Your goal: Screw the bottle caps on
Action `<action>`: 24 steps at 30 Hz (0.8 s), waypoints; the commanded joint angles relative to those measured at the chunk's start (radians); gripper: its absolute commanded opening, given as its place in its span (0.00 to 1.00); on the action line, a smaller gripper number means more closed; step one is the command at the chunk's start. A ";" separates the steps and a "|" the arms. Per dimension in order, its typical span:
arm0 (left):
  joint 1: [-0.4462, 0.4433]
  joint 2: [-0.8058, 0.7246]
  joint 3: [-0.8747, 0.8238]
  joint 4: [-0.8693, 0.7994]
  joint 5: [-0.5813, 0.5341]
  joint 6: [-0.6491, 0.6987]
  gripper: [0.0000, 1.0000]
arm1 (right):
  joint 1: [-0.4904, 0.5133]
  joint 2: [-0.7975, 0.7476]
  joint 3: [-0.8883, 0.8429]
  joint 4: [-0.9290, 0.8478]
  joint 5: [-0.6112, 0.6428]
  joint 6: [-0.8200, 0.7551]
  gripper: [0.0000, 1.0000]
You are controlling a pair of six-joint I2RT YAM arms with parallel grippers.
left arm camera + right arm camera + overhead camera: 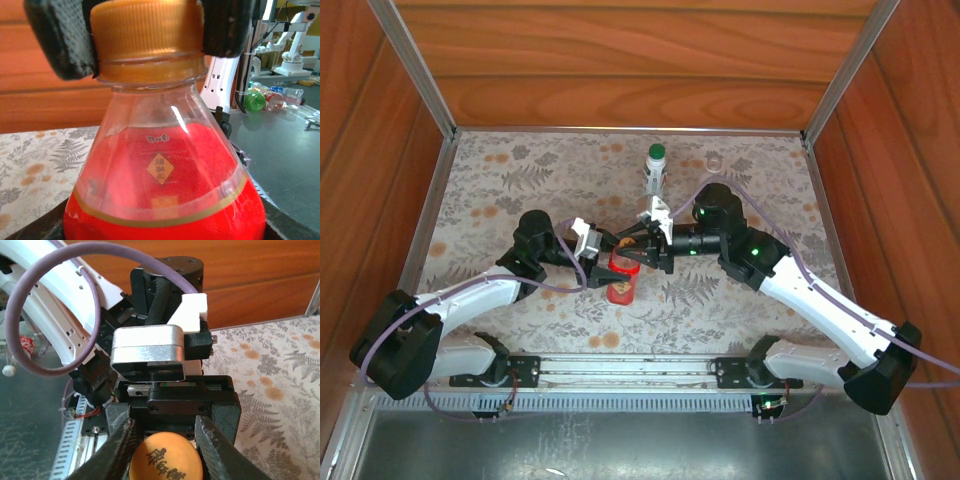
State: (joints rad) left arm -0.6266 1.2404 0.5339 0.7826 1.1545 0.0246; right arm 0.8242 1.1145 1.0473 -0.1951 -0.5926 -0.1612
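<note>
We are seeing the orange cap (pixel 147 37) sitting on the neck of the red bottle (pixel 165 200), right between the fingers (pixel 62 42) of the right hand (pixel 166 447) — that hand is clamping the cap from both sides. The left hand (pixel 603 258) is gripping the bottle's body lower down, over the middle of the table (pixel 500 200) with its patterned cloth. The cap is showing ribbed sides and black characters on its top. The bottle is looking clear at the shoulder and red below, with a small yellow diamond mark and a gold band. Behind both hands, a clear bottle (pixel 655 180) wearing a green cap (pixel 657 152) is standing upright.
</note>
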 commanded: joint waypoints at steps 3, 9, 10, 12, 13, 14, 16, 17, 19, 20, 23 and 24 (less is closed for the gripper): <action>-0.004 -0.011 0.016 0.032 -0.020 0.021 0.61 | -0.002 0.014 0.018 -0.023 0.078 0.004 0.17; -0.005 0.004 0.012 0.033 -0.182 0.057 0.61 | -0.002 0.019 0.016 0.032 0.318 0.101 0.04; -0.005 0.005 0.012 0.032 -0.241 0.069 0.61 | 0.000 0.030 0.020 0.039 0.372 0.126 0.02; -0.016 0.010 0.015 0.032 -0.393 0.088 0.61 | 0.004 0.056 0.023 0.052 0.473 0.181 0.02; -0.027 0.018 0.018 0.032 -0.467 0.108 0.61 | 0.008 0.073 0.023 0.059 0.546 0.216 0.00; -0.038 0.027 0.022 0.033 -0.525 0.122 0.61 | 0.011 0.088 0.029 0.058 0.608 0.250 0.00; -0.067 0.051 0.036 0.034 -0.647 0.137 0.61 | 0.019 0.135 0.067 0.002 0.788 0.355 0.00; -0.079 0.060 0.042 0.035 -0.683 0.145 0.61 | 0.022 0.157 0.084 -0.026 0.851 0.399 0.00; -0.107 0.079 0.054 0.035 -0.754 0.173 0.61 | 0.036 0.207 0.112 -0.062 0.964 0.477 0.00; -0.119 0.083 0.057 0.035 -0.780 0.185 0.61 | 0.039 0.224 0.123 -0.066 0.984 0.502 0.00; -0.128 0.087 0.053 0.034 -0.792 0.196 0.61 | 0.040 0.260 0.141 -0.054 0.986 0.544 0.00; -0.129 0.083 0.045 0.034 -0.789 0.198 0.61 | 0.039 0.255 0.138 -0.035 0.968 0.537 0.01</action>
State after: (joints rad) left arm -0.7078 1.3487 0.5499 0.7391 0.3614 0.1272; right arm 0.8799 1.3441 1.1717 -0.2310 0.1822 0.2832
